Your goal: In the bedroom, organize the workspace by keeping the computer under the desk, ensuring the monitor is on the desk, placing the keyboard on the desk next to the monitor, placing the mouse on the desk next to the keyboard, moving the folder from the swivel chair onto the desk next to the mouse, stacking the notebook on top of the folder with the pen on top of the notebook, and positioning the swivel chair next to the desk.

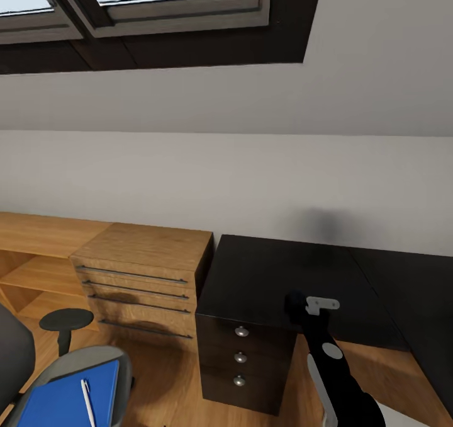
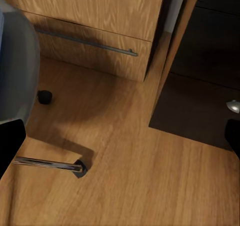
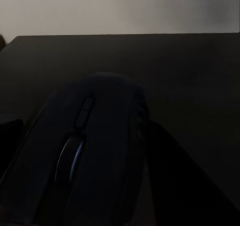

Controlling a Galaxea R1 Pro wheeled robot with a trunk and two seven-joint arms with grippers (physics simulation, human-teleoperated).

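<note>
My right gripper [image 1: 296,302] is clamped on the mouse [image 3: 85,156], holding it low over the black desk [image 1: 264,276], which lies bare beneath it (no monitor or keyboard in sight here). The blue folder [image 1: 66,397] and pen [image 1: 88,402] lie on the swivel chair [image 1: 19,358], far off to my left. Whether my left gripper is open, I cannot tell. Most of the job remains, I judge.

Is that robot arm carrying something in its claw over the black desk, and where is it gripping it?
Yes: the right claw holds the mouse by its two flanks, above the desk.
</note>
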